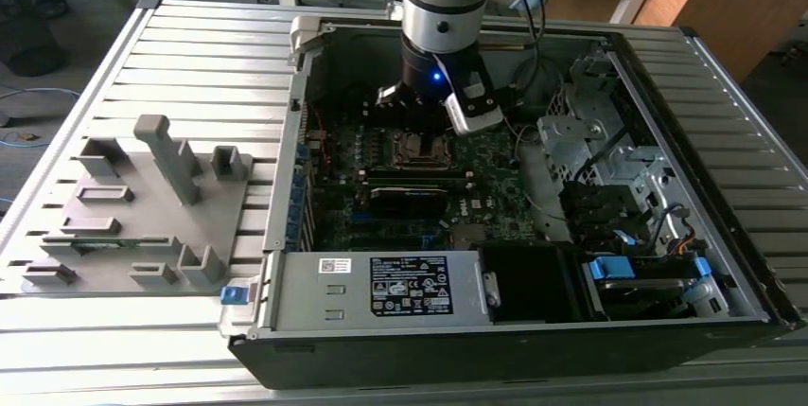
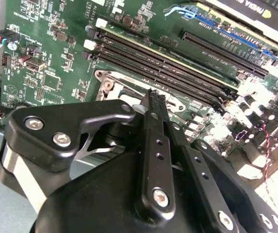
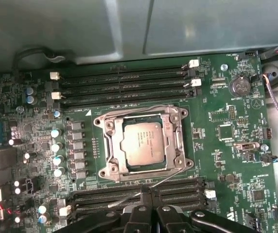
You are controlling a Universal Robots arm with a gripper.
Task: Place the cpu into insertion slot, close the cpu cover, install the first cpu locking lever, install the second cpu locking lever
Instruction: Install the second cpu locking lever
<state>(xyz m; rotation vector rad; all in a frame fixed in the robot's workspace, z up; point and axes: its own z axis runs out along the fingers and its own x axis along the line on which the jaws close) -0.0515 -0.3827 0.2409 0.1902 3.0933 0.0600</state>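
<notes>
While hanging low over the green board inside the open computer case, shows a claw with tips pressed together, pinching nothing that can be made out. Sits just off one edge of the socket, above the long black slots beside it. Has the chip already lying flat in that socket, with the silver frame plate down around it. Leaves one thin wire lever loose, by the look of it — slanting along the socket edge nearest the claw, its free end passing close by the tips.
</notes>
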